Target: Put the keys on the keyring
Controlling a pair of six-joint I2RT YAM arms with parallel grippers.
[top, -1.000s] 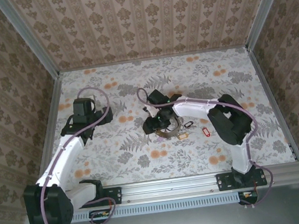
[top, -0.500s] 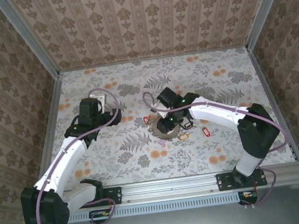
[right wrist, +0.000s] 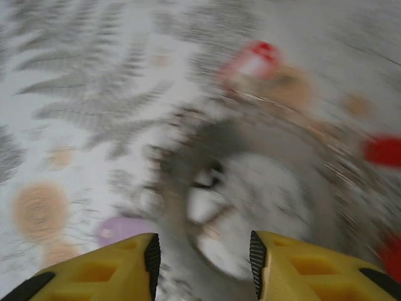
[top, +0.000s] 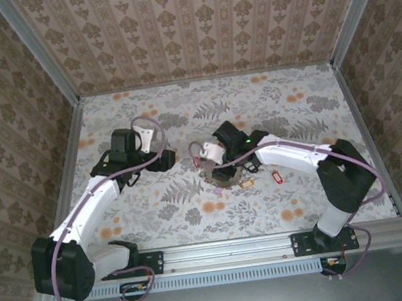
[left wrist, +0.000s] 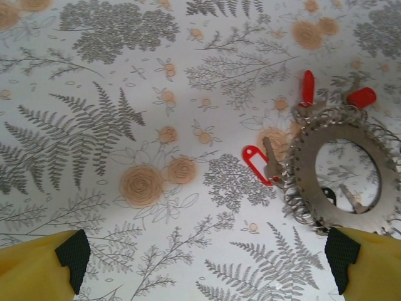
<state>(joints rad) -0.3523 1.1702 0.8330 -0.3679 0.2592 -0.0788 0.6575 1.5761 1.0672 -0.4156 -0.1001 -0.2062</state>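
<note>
Both arms have shifted since a second ago: the left has swung in from 9 o'clock toward centre, and the right elbow has gone out toward 3 o'clock.

Top view: the keyring (top: 222, 182) lies flat mid-worktop (top: 290, 103). The left fingers (top: 164, 159) sit at its 10 o'clock, apart from it. The right fingers (top: 208, 152) are over its 11 o'clock edge. Loose keys (top: 276, 178) lie at its 3 o'clock.

Left wrist view: the left fingers (left wrist: 37, 269) are fully spread and empty. The keyring (left wrist: 301, 169) is round, so it has no long axis; its opening faces up. A red-tagged key (left wrist: 254, 160) touches its 9 o'clock rim, long axis 10-to-4. A red-headed key (left wrist: 308, 84) runs 12-to-6.

Right wrist view: motion blur. The right fingers (right wrist: 94, 269) are partly apart with nothing between them. The keyring (right wrist: 250, 138) lies just beyond the tips.

Judgement: the step is likely securing the ring. Let the right wrist settle before closing. Pinch the band across its thin edge on a bare stretch, clear of attached keys.
</note>
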